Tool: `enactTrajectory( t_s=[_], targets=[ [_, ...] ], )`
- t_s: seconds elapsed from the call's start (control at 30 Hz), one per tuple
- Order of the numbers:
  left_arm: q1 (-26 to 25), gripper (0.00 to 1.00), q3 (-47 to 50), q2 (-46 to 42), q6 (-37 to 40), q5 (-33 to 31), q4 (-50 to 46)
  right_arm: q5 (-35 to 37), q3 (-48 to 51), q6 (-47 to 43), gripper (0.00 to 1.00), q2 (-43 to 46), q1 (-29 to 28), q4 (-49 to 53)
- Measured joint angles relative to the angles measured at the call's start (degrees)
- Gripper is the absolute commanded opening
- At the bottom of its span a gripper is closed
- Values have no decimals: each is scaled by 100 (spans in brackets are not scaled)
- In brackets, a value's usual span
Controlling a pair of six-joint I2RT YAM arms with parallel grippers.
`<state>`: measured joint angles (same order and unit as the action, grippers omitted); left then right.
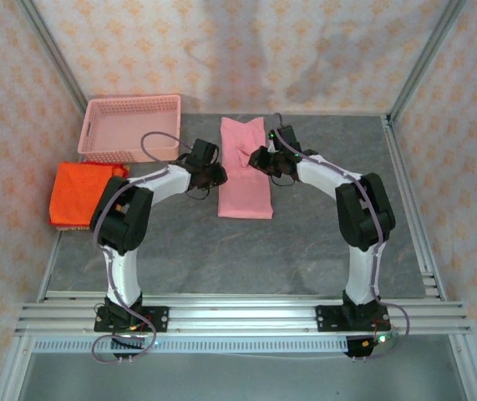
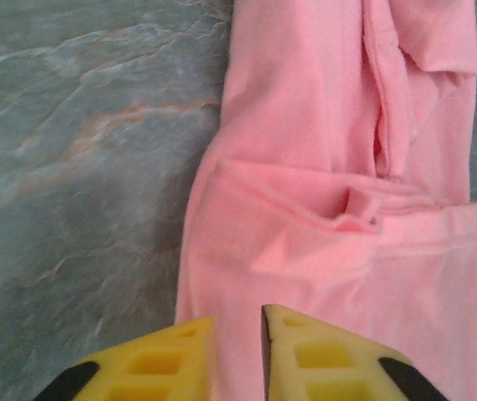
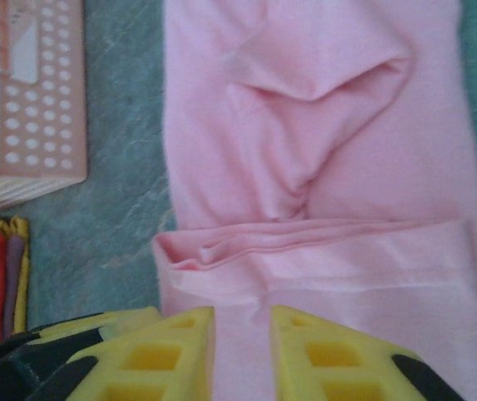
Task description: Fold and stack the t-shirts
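Observation:
A light pink t-shirt [image 1: 245, 194] lies folded into a long narrow strip in the middle of the table, with a fold running across it. My left gripper [image 1: 215, 177] sits at the strip's left edge. In the left wrist view its yellow fingers stand close together [image 2: 238, 316] with pink t-shirt cloth [image 2: 305, 167] between them. My right gripper [image 1: 263, 160] is over the strip's right side. In the right wrist view [image 3: 242, 313] its fingers are parted above the pink t-shirt [image 3: 322, 167]. A folded orange-red t-shirt [image 1: 78, 194] lies at the far left.
A pink plastic mesh basket [image 1: 126, 144] stands at the back left, just behind the orange-red t-shirt; its wall [image 3: 38, 100] shows in the right wrist view. Metal rails [image 1: 238, 313] run along the near edge and an upright frame at the right.

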<state>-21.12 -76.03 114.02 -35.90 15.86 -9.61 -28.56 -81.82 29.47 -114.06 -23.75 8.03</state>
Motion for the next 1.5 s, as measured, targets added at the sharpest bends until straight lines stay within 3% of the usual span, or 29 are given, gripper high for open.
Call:
enactTrajectory(
  t_s=[0.1, 0.43, 0.53, 0.7, 0.97, 1.23, 1.5],
  targets=[
    [17, 0, -433, 343, 11, 120, -90, -109, -271, -11, 19, -378, 63, 55],
    [17, 1, -1331, 955, -7, 103, -428, -251, -710, 31, 16, -1285, 72, 133],
    [20, 6, -1281, 1054, -7, -4, -507, -238, -699, 50, 16, -1283, 94, 120],
    [24, 8, -920, 942, -35, -101, -310, -254, -422, 57, 16, -1141, 105, -57],
    [-26, 8, 332, 160, -295, -63, 151, -345, 879, 201, 16, -348, 101, -372],
    [-431, 9, 1604, -761, -608, -131, 343, -361, 1952, 267, 16, 433, -173, -439],
    [-863, 10, 2210, -1364, -802, -306, 103, -284, 3156, 610, 17, 1353, -507, -605]
  ],
)
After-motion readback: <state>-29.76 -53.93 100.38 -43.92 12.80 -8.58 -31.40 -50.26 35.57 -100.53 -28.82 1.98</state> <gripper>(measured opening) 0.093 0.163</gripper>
